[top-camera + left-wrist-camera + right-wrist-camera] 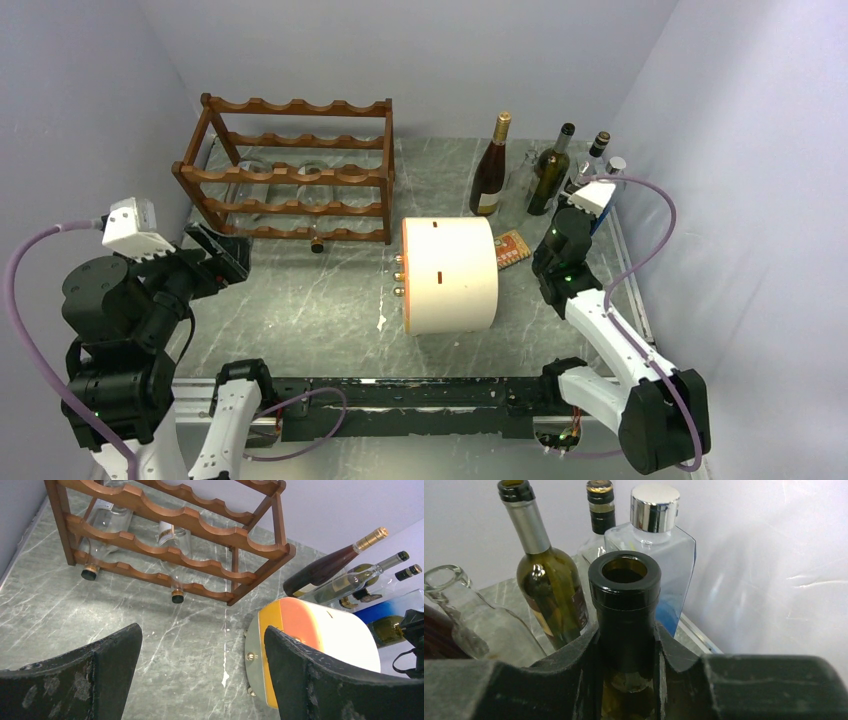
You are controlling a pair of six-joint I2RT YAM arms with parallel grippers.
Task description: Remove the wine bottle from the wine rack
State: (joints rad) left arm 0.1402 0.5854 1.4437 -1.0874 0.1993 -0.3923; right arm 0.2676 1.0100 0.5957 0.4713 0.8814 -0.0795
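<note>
Currently the right gripper [626, 647] is clamped on the neck of a dark glass wine bottle [625, 585]. The bottle is upright and open-mouthed, among standing bottles [551, 590] at the right rear of the grey marbled table [300, 300], well apart from the wine rack [290, 175]. Judged step: set-down, though base contact is hidden. The next move calls for a straight release clear of the neighbours. The left gripper [202, 675] is spread wide and empty, facing the scalloped reddish-brown wooden rails, where two clear glass bottles [175, 535] lie.
</note>
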